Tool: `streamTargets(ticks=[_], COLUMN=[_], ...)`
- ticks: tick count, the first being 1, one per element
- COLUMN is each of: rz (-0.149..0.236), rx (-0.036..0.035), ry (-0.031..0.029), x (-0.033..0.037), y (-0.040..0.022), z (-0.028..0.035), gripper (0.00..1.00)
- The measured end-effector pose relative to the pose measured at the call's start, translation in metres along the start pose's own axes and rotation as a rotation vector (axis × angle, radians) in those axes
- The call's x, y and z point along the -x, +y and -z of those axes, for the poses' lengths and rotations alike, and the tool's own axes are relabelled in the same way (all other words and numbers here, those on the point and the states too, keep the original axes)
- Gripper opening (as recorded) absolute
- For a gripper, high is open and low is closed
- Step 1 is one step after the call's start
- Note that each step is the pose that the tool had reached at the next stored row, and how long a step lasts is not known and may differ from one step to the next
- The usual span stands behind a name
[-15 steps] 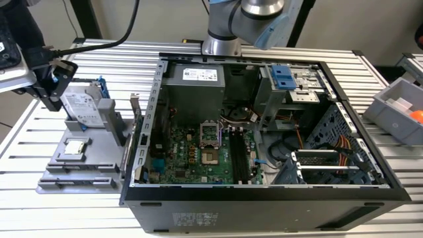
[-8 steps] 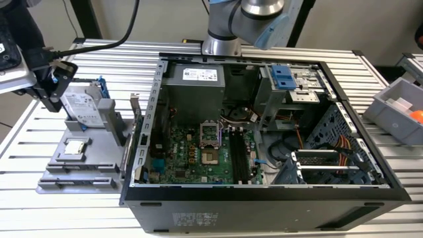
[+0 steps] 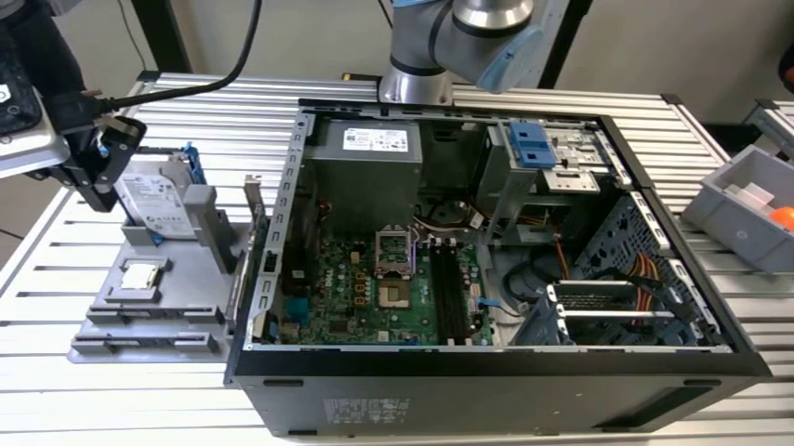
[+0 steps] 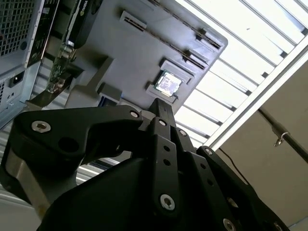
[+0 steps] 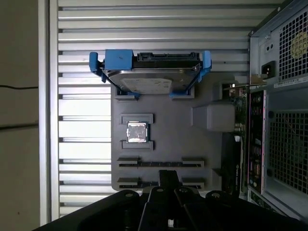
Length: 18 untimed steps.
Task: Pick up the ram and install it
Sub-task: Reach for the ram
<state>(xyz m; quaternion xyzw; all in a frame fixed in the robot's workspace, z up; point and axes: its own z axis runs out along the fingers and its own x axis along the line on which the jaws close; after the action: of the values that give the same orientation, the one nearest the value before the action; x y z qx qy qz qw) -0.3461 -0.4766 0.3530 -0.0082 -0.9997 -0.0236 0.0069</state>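
My gripper [image 3: 99, 190] hangs at the exterior view's left, above the back of a grey parts holder [image 3: 186, 311] beside the open computer case [image 3: 496, 386]. Its black fingers look shut, with nothing seen between them. In both wrist views the gripper tip [image 5: 168, 176] [image 4: 161, 107] hovers over the holder with its two long narrow slots [image 5: 159, 163]. These slots show only dark lines, and the ram is hidden or out of view. Dark memory slots [image 3: 447, 297] run along the green motherboard inside the case.
On the holder stand a hard drive in a blue frame [image 3: 159, 200] [image 5: 149, 72] and a small silver processor [image 3: 140, 276] [image 5: 136, 132]. A green card [image 5: 237, 144] stands upright between holder and case. A grey bin [image 3: 745, 209] sits at the exterior view's right.
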Motion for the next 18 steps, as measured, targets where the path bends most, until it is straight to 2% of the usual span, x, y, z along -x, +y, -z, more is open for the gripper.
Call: streamTargets(ticks=[18], rz=[0.003], rx=[-0.0004], ry=[0.0001], x=[-0.0002], y=[-0.0007], z=[-0.0036], gripper=[0.0])
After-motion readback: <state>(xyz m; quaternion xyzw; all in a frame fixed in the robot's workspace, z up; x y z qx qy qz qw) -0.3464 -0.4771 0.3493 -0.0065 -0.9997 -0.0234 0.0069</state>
